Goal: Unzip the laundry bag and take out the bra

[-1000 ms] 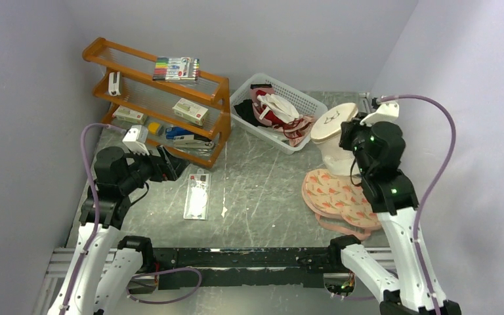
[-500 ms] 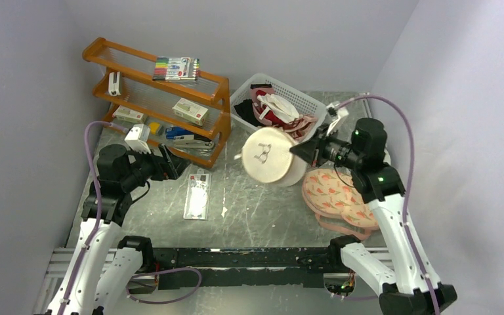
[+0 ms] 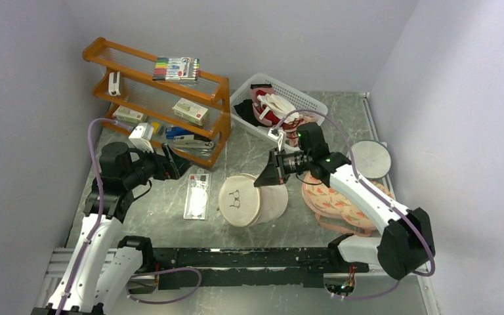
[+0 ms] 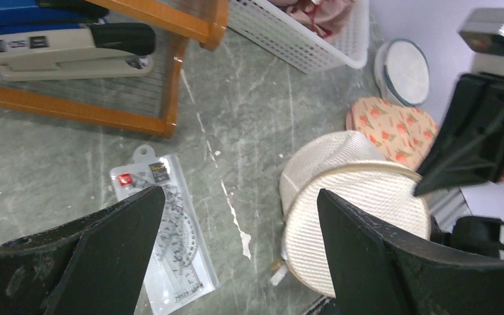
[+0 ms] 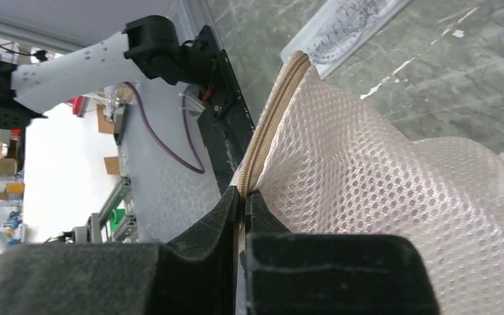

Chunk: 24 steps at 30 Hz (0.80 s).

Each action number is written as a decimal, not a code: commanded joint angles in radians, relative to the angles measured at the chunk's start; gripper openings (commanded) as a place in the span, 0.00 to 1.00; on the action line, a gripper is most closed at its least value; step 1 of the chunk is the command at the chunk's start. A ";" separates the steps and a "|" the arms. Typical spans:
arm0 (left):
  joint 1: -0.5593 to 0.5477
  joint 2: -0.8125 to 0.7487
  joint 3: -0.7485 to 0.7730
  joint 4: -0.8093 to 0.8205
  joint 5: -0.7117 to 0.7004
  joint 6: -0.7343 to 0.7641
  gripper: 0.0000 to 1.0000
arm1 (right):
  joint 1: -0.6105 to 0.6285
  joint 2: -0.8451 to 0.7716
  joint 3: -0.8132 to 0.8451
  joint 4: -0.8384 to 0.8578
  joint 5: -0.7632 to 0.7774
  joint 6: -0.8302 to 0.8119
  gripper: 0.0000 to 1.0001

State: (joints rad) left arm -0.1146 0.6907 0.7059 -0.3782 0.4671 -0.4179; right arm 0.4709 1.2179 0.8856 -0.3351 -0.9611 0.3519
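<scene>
Zip rim [image 5: 266, 141] of round cream-white mesh laundry bag [image 3: 252, 200] pinched by right gripper [image 3: 267, 177]

The right gripper's black jaws are pressed together on the beige zip rim at the bag's upper edge. In the right wrist view the mesh bulges out beyond them. The bag is held tilted in the air over the grey marbled table [image 3: 256, 144]. Its face, with the small black spectacles-like emblem [image 3: 235, 195], is turned toward the arms' bases. It is between a clear packaged protractor set [image 3: 197, 197] and the peach fruit-patterned pads [image 3: 338, 197]. The left gripper [image 3: 174, 164] hangs near the orange wooden shelf [image 3: 216, 125], jaws spread wide, holding nothing.
</scene>
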 commanded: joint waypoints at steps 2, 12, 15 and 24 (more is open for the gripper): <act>-0.010 0.036 -0.025 0.101 0.206 0.018 0.98 | -0.007 0.081 0.078 -0.022 -0.009 -0.125 0.00; -0.290 0.210 -0.023 0.219 0.157 -0.011 1.00 | 0.016 0.118 0.077 0.095 -0.212 -0.089 0.00; -0.307 0.261 -0.031 0.278 0.180 -0.046 0.99 | 0.068 0.109 0.079 0.163 -0.252 -0.040 0.00; -0.342 0.331 -0.059 0.413 0.413 -0.102 0.99 | 0.077 0.139 0.062 0.194 -0.263 -0.064 0.00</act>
State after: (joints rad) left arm -0.4316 1.0183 0.6437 -0.0460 0.7677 -0.5064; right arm 0.5491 1.3586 0.9638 -0.2096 -1.1904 0.2829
